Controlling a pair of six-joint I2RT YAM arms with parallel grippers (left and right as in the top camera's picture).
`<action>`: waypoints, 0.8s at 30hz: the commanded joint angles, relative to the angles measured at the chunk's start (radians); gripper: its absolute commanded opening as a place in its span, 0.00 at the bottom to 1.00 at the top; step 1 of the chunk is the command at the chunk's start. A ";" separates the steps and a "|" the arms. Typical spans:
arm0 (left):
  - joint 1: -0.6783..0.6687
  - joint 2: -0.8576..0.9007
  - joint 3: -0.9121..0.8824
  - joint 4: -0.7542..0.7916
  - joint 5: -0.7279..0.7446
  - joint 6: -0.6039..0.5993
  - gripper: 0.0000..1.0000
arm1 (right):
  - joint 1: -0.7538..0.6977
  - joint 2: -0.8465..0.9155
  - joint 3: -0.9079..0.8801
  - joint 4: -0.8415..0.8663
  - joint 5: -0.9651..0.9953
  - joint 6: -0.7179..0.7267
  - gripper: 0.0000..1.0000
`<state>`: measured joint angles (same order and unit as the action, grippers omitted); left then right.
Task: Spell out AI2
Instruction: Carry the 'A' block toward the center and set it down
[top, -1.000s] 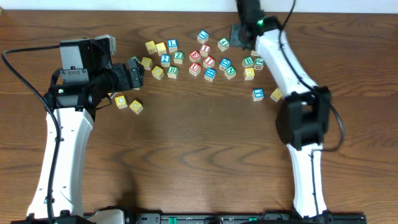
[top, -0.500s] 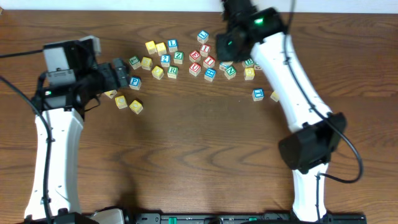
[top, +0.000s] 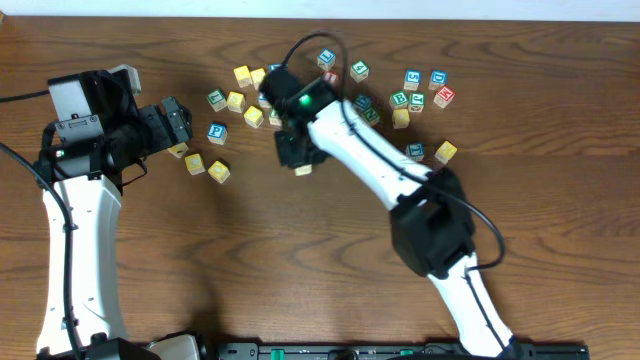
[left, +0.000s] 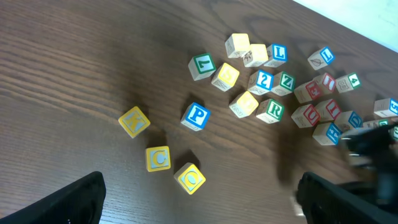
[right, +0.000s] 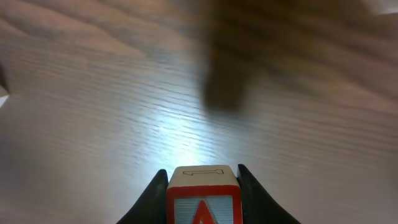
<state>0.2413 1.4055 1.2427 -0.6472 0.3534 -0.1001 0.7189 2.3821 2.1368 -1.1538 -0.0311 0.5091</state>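
Note:
My right gripper (right: 202, 175) is shut on the red-framed A cube (right: 203, 202) and holds it just above bare wood. In the overhead view the right gripper (top: 296, 148) is in front of the cube cluster, with a pale cube (top: 303, 169) at its tip. The blue 2 cube (left: 265, 80) sits in the cluster. A red-lettered cube (left: 324, 83) that looks like the I lies further right. My left gripper (left: 202, 208) is open and empty, left of the cluster in the overhead view (top: 178, 125).
Three yellow cubes (left: 158, 158) and a blue P cube (left: 196, 116) lie near my left gripper. Several other letter cubes are scattered at the back (top: 412, 78) and right (top: 445, 151). The right arm (top: 350, 145) hides part of the cluster.
The right arm has swung from the back right of the cluster to its front left, with a cube in the gripper. The left arm has drawn back to the left.

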 joint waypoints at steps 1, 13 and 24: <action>0.002 0.006 0.024 0.000 -0.006 0.013 0.97 | 0.031 0.022 -0.002 0.046 0.010 0.063 0.19; 0.002 0.006 0.024 -0.007 -0.006 0.013 0.97 | 0.110 0.042 -0.006 0.097 0.232 0.225 0.18; 0.003 0.006 0.024 -0.019 -0.006 0.013 0.98 | 0.142 0.042 -0.090 0.175 0.331 0.360 0.30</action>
<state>0.2413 1.4055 1.2427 -0.6601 0.3534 -0.1001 0.8547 2.4138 2.0762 -1.0012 0.2520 0.8104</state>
